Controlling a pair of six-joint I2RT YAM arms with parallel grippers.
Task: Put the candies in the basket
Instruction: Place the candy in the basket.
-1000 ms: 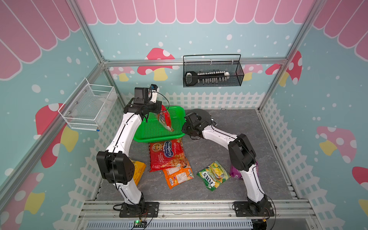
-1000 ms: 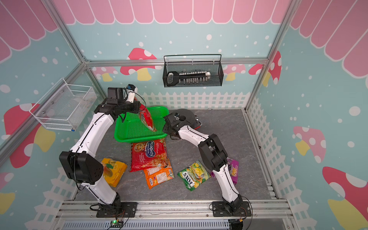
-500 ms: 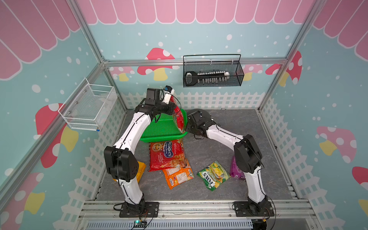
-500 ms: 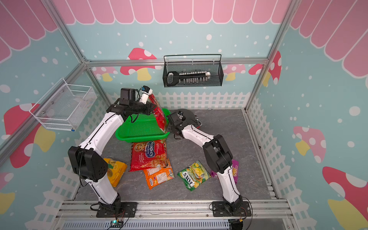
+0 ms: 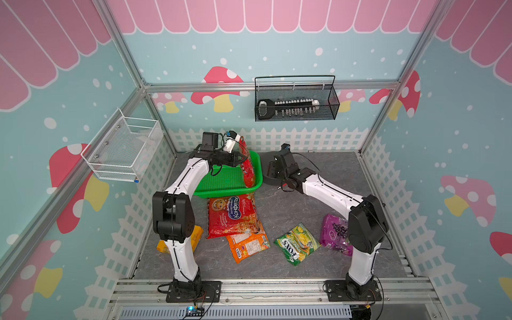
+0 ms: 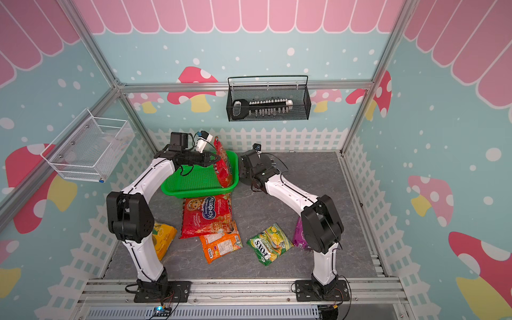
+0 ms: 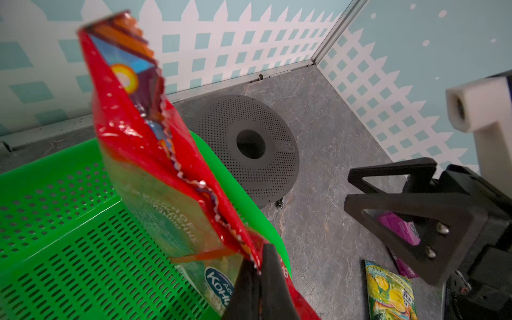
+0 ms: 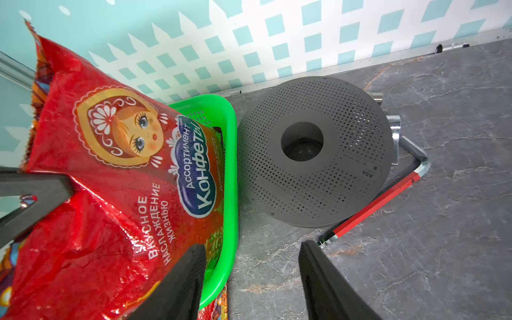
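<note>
- Left gripper: jaws pressed together on the crimped edge of one red candy bag.
- Held red candy bag: stands on end and tilted. Its lower part is inside the green basket, by the wall nearest the spool, and its top rises above the rim.
- Right gripper: jaws apart and empty, high over the spool's basket side, just beside the held bag.
- Dark grey spool: flat on the floor, just beside the basket, with a red-handled hex key against it.
- Second red bag: flat on the floor, its top edge at the basket's front rim.
- Orange bag: partly under that red bag.
- Green-yellow FOX'S bag: on the floor, apart.
- Purple bag: partly behind the right arm.
- Yellow-orange bag: partly behind the left arm.
</note>
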